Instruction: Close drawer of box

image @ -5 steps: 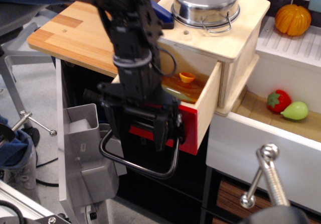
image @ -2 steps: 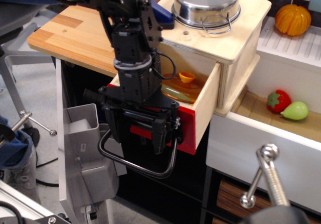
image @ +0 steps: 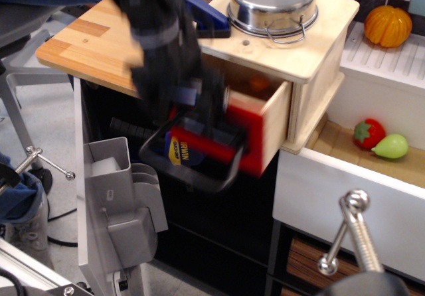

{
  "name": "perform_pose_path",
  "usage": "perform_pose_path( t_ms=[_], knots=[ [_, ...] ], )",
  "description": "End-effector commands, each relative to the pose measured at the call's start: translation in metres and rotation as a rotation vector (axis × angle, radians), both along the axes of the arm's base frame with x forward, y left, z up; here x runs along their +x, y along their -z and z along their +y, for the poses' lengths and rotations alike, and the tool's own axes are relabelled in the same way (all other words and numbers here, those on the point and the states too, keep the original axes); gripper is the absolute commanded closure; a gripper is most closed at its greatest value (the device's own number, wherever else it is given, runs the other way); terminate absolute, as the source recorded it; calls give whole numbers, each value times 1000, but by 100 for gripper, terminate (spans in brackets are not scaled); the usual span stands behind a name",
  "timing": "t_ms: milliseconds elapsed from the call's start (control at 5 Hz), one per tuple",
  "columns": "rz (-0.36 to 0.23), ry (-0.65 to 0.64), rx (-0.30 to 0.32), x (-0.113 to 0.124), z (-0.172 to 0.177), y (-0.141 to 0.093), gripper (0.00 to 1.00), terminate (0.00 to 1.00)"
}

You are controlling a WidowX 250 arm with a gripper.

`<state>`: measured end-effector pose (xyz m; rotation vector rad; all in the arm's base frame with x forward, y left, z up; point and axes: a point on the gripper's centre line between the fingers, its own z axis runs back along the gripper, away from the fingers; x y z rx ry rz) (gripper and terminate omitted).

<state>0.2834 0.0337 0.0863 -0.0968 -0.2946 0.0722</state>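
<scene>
The drawer (image: 269, 127) has a red front panel (image: 234, 131) and a black loop handle (image: 199, 166). It sticks partway out of the front of the pale plywood box (image: 315, 57). My arm is a dark motion-blurred mass in front of the drawer. The gripper (image: 199, 113) lies against the red panel, above the handle. The blur hides whether its jaws are open or shut. A trace of something orange (image: 257, 83) shows inside the drawer.
A steel pot (image: 273, 4) sits on the box top. The butcher-block tabletop (image: 86, 44) lies to the left. To the right is a white sink (image: 345, 190) with a toy strawberry (image: 368, 133) and pear (image: 390, 146), and an orange pumpkin (image: 387, 25). Grey plastic bins stand below left.
The arm has swung up against the red front. The drawer has slid further into the box. The handle has risen with it.
</scene>
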Motion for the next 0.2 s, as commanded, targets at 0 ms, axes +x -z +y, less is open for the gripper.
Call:
perform_pose_path(
  t_ms=[0],
  knots=[
    [-157,20,65,46,1,-24,0,100]
  ],
)
